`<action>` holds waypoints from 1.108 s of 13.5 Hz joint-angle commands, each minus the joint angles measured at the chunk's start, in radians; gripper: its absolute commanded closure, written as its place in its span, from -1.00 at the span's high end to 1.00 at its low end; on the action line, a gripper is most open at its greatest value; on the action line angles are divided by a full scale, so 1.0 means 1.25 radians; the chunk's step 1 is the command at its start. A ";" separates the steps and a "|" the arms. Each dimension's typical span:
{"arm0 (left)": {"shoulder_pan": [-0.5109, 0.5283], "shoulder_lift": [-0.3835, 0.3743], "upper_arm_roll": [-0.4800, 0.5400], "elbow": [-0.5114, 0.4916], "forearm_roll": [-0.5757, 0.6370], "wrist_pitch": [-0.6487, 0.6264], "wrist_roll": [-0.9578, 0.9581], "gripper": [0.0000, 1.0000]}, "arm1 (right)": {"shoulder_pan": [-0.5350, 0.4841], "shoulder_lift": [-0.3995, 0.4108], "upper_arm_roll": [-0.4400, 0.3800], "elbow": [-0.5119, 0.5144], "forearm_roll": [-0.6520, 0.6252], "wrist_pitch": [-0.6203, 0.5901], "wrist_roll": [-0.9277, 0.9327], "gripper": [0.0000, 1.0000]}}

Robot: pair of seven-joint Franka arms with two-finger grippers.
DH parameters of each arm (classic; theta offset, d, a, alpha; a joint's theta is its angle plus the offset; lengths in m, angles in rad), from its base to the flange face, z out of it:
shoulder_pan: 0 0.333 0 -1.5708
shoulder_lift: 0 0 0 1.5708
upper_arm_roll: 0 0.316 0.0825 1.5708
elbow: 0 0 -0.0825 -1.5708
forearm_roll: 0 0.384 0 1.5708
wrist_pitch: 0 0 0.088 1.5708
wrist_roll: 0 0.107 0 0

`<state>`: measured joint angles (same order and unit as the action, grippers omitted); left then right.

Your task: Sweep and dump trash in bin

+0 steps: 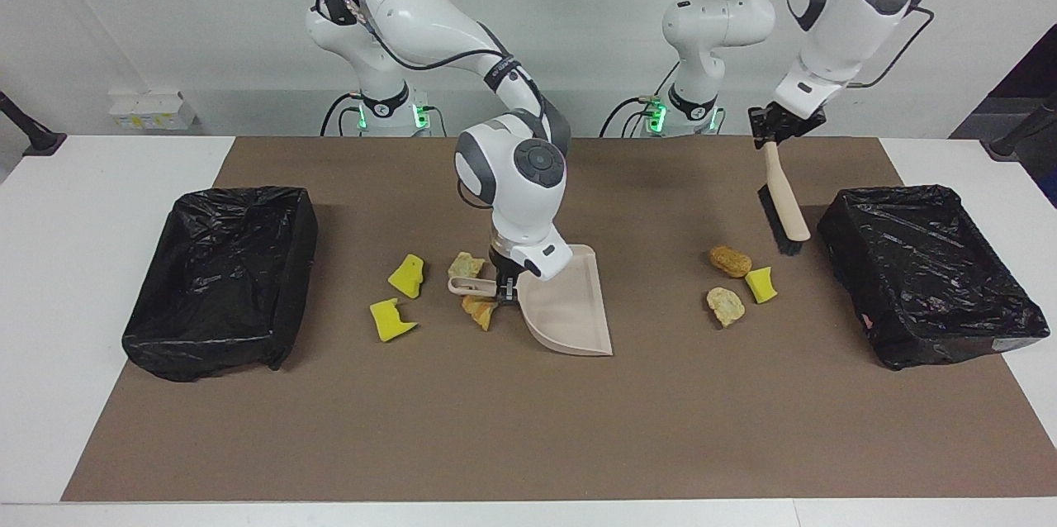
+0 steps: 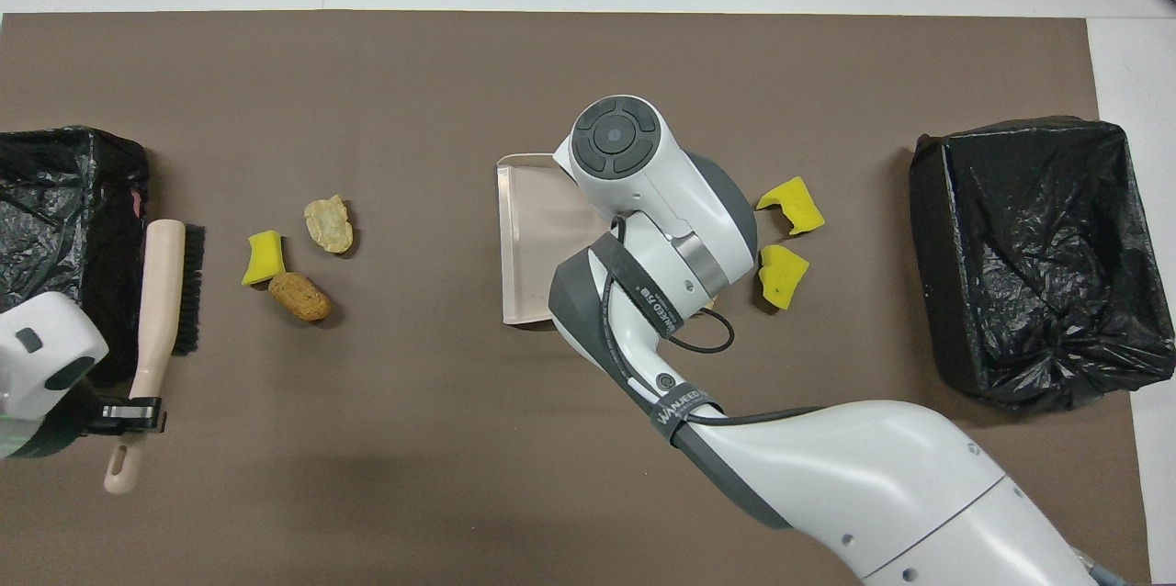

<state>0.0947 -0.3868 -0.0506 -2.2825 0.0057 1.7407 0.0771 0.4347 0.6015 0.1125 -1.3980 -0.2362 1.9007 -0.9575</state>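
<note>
1. At the right arm's end of the table sits a black-lined bin (image 1: 219, 279), well apart from the right gripper (image 1: 504, 289), which is low at the table and clamped shut on the handle of the beige dustpan (image 1: 570, 312).
2. Four scraps of trash lie by that gripper: two yellow sponge chunks (image 1: 406, 275) on its bin side, and two bread lumps (image 1: 464, 266), one touching or nearly touching the handle, the other (image 1: 479, 310) just under it.
3. The pan's open mouth points away from those four, toward the left arm's end, so I'd judge this step to be lining up for the other cluster.
4. That cluster, a brown lump (image 1: 730, 261), a pale lump (image 1: 725, 306) and a yellow chunk (image 1: 760, 284), lies well apart from the pan across open brown mat (image 1: 528, 428).
5. The left gripper (image 1: 772, 129) is in the air, closed tight on the handle of the brush (image 1: 783, 205), whose bristles hang just beside the cluster, between it and the second bin (image 1: 933, 271).
6. Next, I'd guess, the brush must drop low and push toward the pan; that bin's wall is close at its back, so little backswing room.
</note>
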 commanded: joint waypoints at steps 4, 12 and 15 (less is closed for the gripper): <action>0.067 0.149 -0.015 0.058 0.042 0.073 -0.025 -1.00 | 0.003 -0.011 0.007 -0.036 0.011 0.031 0.035 -1.00; -0.049 0.167 -0.020 -0.092 0.026 0.193 -0.195 -1.00 | -0.003 -0.010 0.008 -0.036 0.017 0.033 0.026 -1.00; -0.137 0.188 -0.020 -0.107 -0.039 0.220 -0.237 -1.00 | 0.000 -0.010 0.008 -0.036 0.021 0.032 0.025 -1.00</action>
<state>-0.0061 -0.1533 -0.0869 -2.3880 -0.0068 1.9727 -0.1775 0.4389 0.6005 0.1124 -1.4010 -0.2354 1.9034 -0.9464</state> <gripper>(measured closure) 0.740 0.678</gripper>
